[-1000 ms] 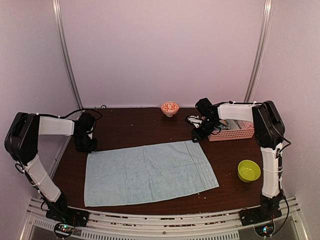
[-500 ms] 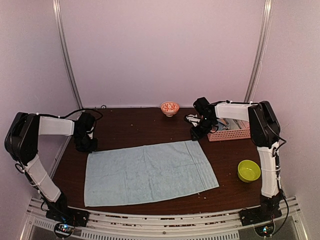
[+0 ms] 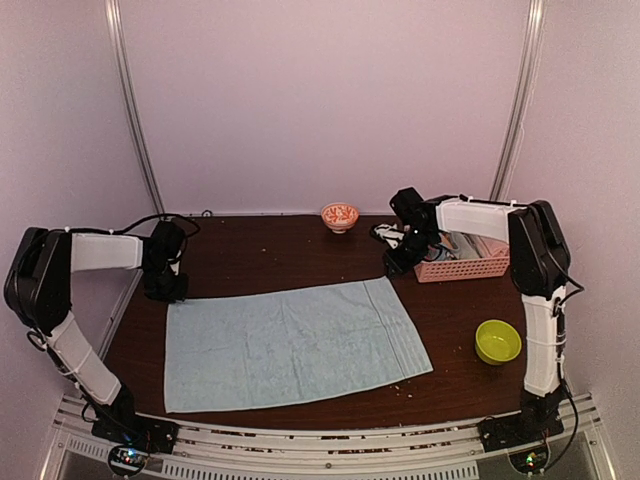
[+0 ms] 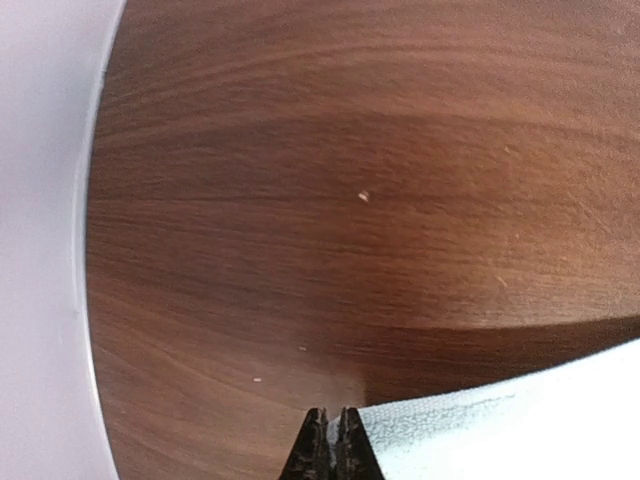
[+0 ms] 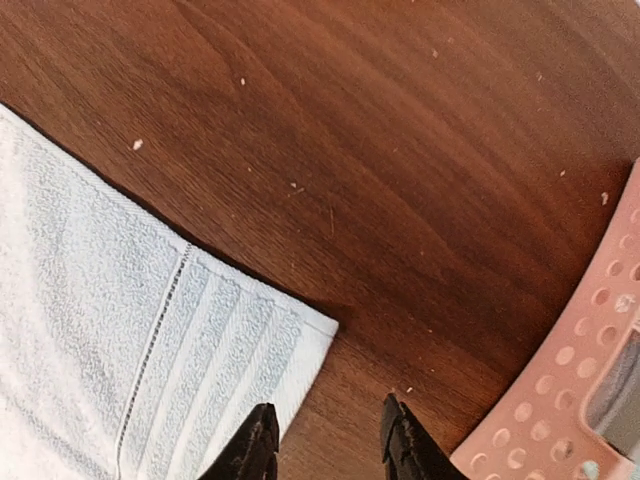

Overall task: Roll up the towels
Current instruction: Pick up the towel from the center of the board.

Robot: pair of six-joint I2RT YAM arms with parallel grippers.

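You have the left gripper [image 4: 333, 442] pinched shut on the far-left corner of the plain light-blue towel [image 3: 295, 345], which lies spread flat on the dark wooden table [image 3: 270, 255]. At the towel's far-right corner your right gripper [image 5: 326, 452] hangs with its jaws partly apart and nothing between them, one finger over the towel's edge and the other over bare wood. Right of the towel sit the pink basket [image 3: 465, 266], beyond that corner, and the lime-green bowl [image 3: 497, 341], beside the towel's near half.

No readable text, no labels, brands, numbers or signs legible anywhere
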